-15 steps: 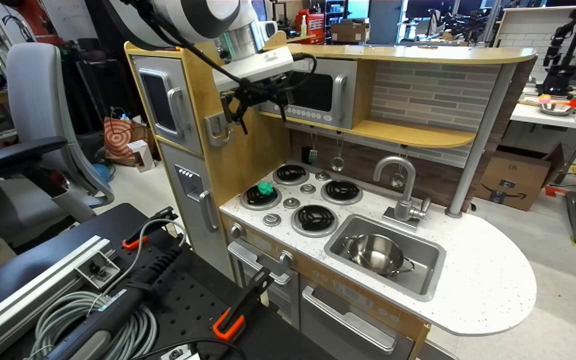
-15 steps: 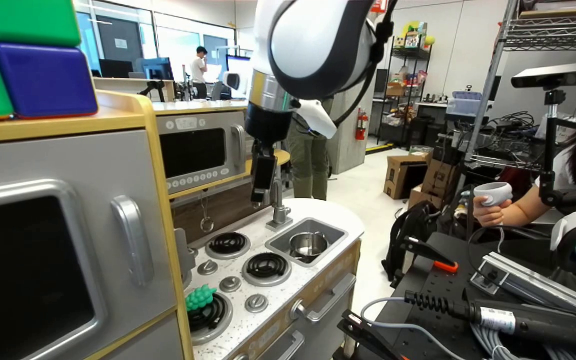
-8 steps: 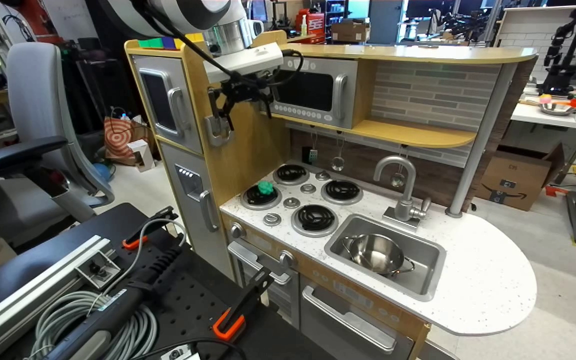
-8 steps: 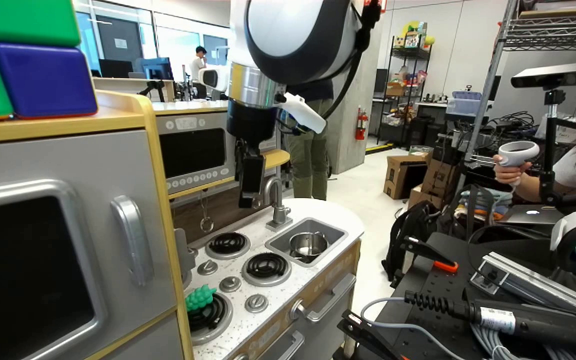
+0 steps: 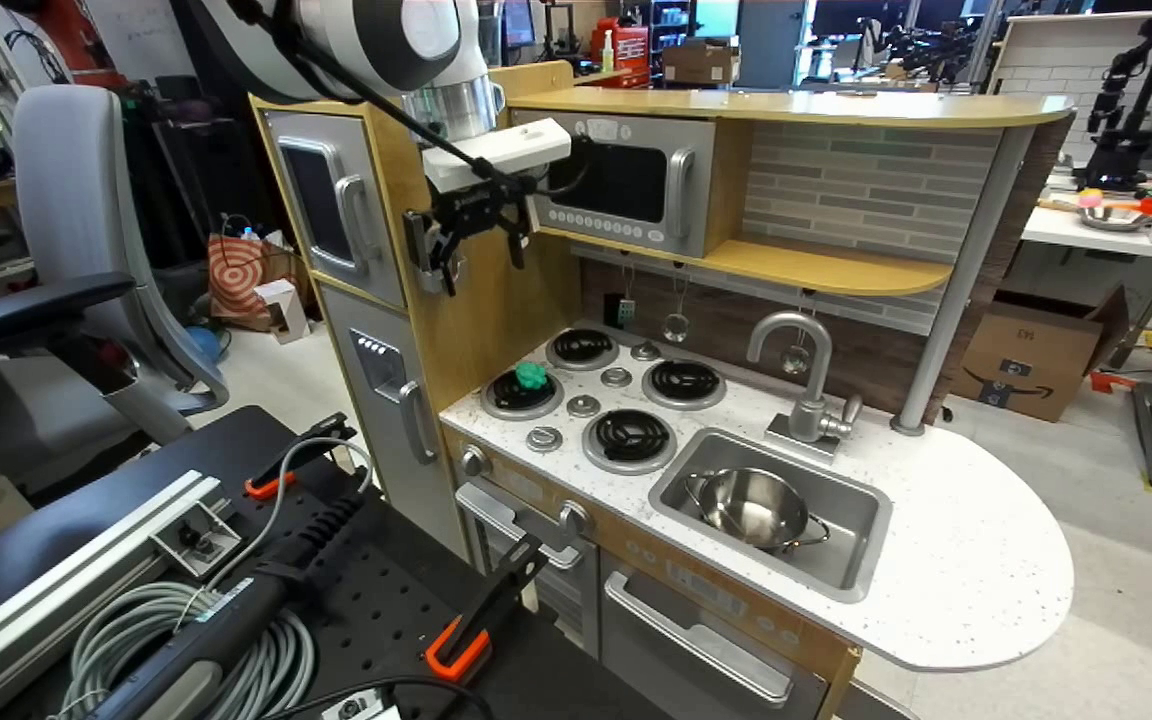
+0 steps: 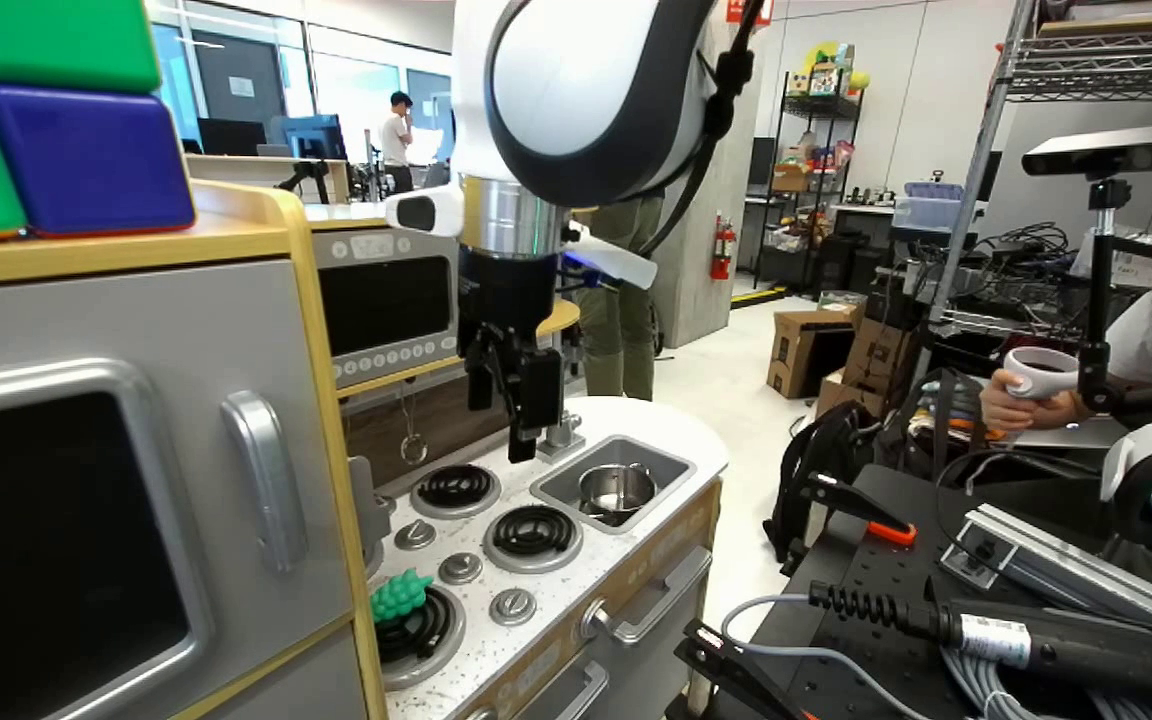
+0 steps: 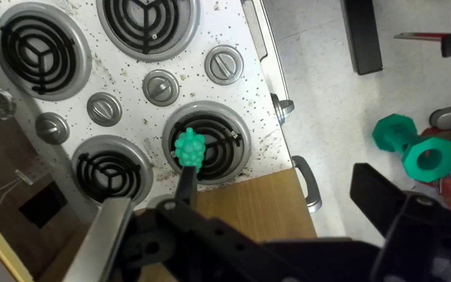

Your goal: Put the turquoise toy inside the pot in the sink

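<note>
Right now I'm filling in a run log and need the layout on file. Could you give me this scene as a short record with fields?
turquoise toy: resting on a black-coiled burner
pot: in the sink, open top facing up
faucet: curved, grey, at the edge of the sink
gripper: open, holding nothing, higher than the countertop
task state: not done; turquoise toy outside the pot
</note>
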Controlling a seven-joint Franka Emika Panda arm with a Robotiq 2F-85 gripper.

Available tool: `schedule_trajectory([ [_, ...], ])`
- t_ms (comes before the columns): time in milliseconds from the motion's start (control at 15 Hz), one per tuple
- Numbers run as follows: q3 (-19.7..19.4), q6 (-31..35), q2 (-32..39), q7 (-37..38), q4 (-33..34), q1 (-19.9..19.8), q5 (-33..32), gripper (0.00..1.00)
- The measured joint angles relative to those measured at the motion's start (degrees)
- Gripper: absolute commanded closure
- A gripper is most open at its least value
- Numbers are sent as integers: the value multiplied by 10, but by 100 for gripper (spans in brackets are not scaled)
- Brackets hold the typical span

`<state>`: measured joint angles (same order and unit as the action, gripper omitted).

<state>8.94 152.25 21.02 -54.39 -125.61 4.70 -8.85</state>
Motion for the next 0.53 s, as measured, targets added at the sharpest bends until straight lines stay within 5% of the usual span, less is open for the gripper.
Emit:
schedule_trajectory([
  [533,-27,176,133,58,33,5,-80,0],
])
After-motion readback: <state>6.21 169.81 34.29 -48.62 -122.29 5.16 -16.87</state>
